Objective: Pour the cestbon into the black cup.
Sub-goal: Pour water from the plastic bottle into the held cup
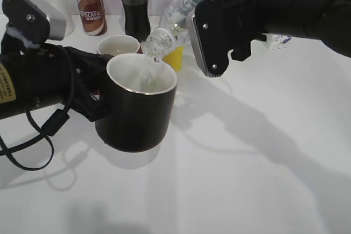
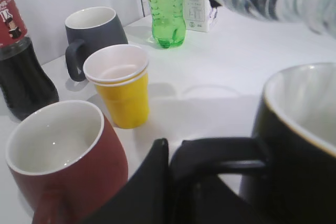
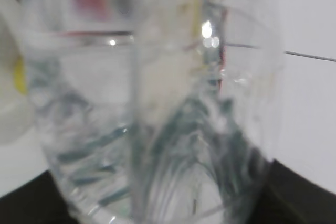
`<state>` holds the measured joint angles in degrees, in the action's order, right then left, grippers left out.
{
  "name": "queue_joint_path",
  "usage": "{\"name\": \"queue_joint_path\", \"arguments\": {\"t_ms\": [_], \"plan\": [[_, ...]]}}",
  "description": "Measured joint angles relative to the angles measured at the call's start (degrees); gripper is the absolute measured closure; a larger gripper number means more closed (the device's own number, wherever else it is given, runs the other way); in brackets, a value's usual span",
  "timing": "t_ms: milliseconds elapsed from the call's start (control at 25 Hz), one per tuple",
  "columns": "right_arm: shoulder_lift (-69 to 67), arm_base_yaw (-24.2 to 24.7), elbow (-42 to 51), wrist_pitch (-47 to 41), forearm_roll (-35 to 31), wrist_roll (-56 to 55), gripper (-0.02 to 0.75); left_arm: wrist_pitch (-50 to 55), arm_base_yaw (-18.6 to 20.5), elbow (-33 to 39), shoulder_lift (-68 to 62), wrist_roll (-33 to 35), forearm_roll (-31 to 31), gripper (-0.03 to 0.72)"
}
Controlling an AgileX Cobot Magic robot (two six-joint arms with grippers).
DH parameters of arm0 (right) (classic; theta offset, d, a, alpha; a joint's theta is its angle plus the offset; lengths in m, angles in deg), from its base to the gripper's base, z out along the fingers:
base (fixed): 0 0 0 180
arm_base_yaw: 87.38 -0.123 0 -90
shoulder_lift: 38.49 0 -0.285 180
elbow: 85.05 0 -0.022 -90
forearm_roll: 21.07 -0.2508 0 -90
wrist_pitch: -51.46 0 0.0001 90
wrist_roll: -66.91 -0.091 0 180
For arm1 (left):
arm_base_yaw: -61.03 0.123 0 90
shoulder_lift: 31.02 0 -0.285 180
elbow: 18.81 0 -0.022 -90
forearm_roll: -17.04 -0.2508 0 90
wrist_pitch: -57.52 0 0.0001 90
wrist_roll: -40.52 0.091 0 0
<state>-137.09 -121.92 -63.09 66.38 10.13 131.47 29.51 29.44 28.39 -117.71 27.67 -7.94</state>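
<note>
The right gripper (image 1: 219, 42), the largest thing in the exterior view, comes in from two o'clock and is closed around the cestbon (image 1: 173, 17); it holds the bottle tilted with the open neck low, toward eight o'clock, so that water runs out. In the right wrist view the clear ribbed body of the bottle (image 3: 157, 108) fills almost everything, which tells me the grasp is on the body. The left gripper (image 1: 90, 100) enters from nine o'clock and its jaws are closed on the black loop handle of the black cup (image 1: 140, 105); I judge that it holds the cup up and steady under the neck so the stream falls inside the white interior and not on the table (image 1: 247, 179). A thin stream is visible going into the cup, so the pouring is under way. Counting the other things: there are three mugs in all, the black one, a reddish-brown mug (image 2: 63, 161) at seven o'clock in the left wrist view and a dark grey mug (image 2: 94, 32) at eleven o'clock. There are two more bottles, a cola bottle (image 1: 134, 1) and a green soda bottle (image 2: 165, 6), one coffee bottle (image 1: 90, 4), and one yellow paper cup (image 2: 121, 85).
</note>
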Motion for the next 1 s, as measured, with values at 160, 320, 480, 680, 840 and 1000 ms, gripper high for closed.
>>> {"name": "queue_joint_path", "arguments": {"t_ms": [160, 320, 480, 680, 840, 1000], "plan": [[0.0, 0.0, 0.0, 1.6, -4.9, 5.2, 0.301, 0.1, 0.0, 0.0, 0.0, 0.0, 0.0, 0.657], [0.0, 0.0, -0.1, 4.5, -7.1, 8.8, 0.301, 0.2, 0.0, 0.0, 0.0, 0.0, -0.1, 0.657], [0.0, 0.0, -0.1, 5.1, -8.4, 9.8, 0.301, 0.2, 0.0, 0.0, 0.0, 0.0, -0.1, 0.657], [0.0, 0.0, -0.1, 5.2, -9.8, 10.0, 0.301, 0.3, 0.0, 0.0, 0.0, 0.1, -0.1, 0.657], [0.0, 0.0, -0.1, 5.2, -13.2, 6.4, 0.301, 0.3, 0.0, 0.0, 0.0, 0.1, -0.1, 0.657], [0.0, -0.3, -0.1, 2.4, -13.9, -7.7, 0.301, -0.6, 0.0, 0.0, 0.0, 0.1, 1.1, 0.657]]}}
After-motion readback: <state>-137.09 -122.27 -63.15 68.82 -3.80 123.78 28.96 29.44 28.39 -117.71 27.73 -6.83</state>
